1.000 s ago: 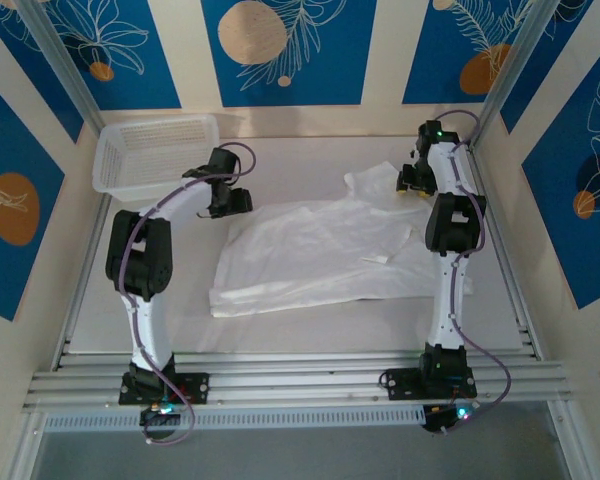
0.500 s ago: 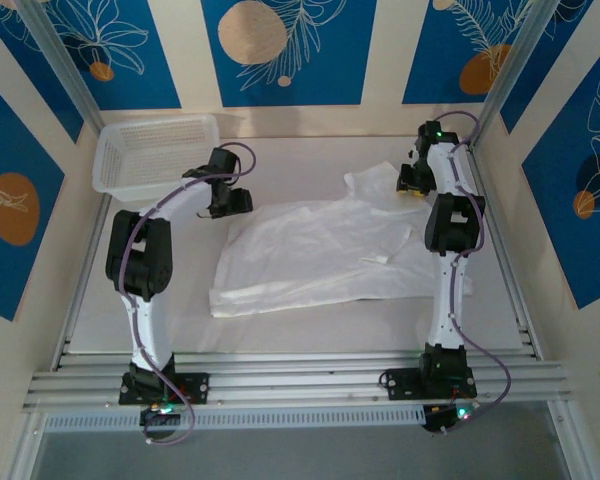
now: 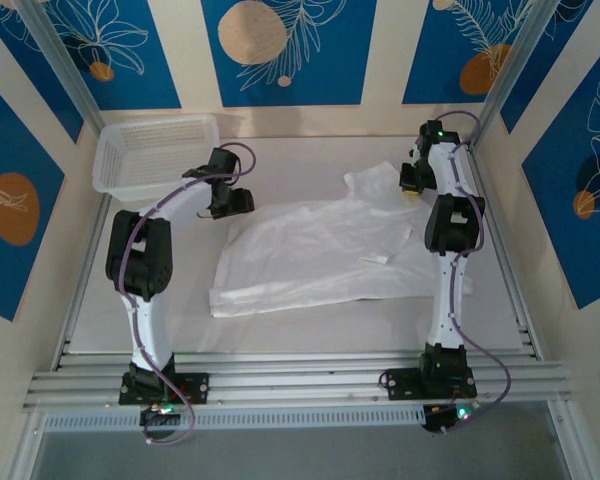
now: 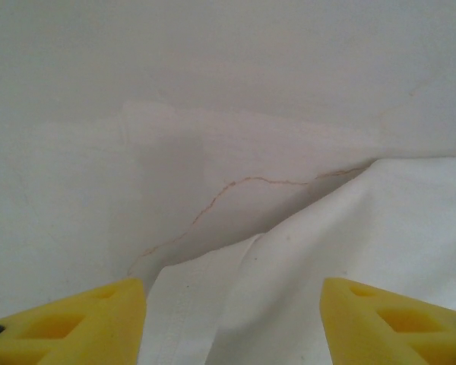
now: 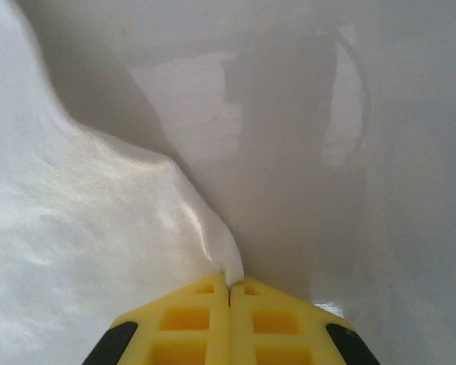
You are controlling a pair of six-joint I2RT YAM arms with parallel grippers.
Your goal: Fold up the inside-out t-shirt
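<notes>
Yellow fingers (image 5: 201, 319) of the right jaws are pressed flat together at the back right of the pale counter (image 3: 300, 335). They pinch what looks like a thin edge of the plain white, wrinkled, short-sleeved cloth t-shirt (image 3: 330, 250) at its far sleeve. The garment lies spread across the middle and right of the counter, with a small white tag (image 3: 378, 260) showing on its right half. It is well apart from the white plastic mesh basket (image 3: 155, 150) in the back left corner. The left jaws stand partly open and hold nothing. They are poised over the garment's back left corner, whose hemmed edge runs between their two fingers in the left wrist view. The step in hand appears to be taking hold of the far edge at both ends before a first fold; one end is gripped, the other not. The next move likely calls for the left jaws to come down and close on the corner beneath them, catching cloth rather than bare counter. Both arms could then lift and carry the edge together without dragging the thin fabric askew.
</notes>
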